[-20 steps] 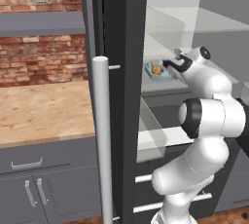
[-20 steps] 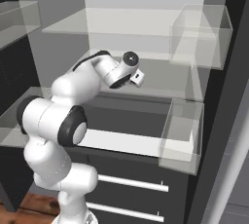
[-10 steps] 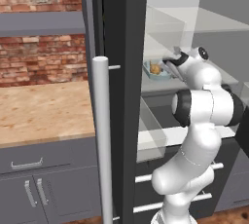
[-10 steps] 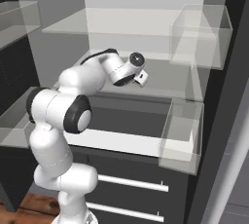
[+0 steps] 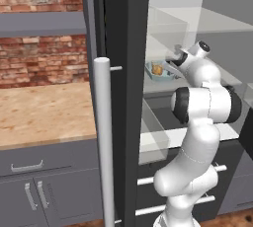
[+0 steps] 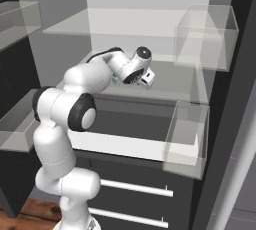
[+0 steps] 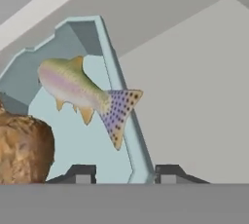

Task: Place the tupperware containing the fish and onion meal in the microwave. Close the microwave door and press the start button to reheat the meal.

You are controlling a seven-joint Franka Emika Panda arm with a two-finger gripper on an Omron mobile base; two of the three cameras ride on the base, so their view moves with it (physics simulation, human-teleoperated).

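Grey shelving fills the open fridge, its black door (image 5: 126, 97) with a silver bar handle (image 5: 105, 142) standing beside a wooden counter (image 5: 44, 112) and brick wall (image 5: 42, 58). On the middle shelf (image 6: 175, 81) sits the pale-blue tupperware (image 5: 159, 70), fish (image 7: 85, 94) and a brown lump inside (the lump is cut off at the frame's edge). In the hand view the gripper (image 7: 121, 174) straddles the tub's wall, one fingertip each side, jaws partly open; whether they actually pinch it I cannot tell.
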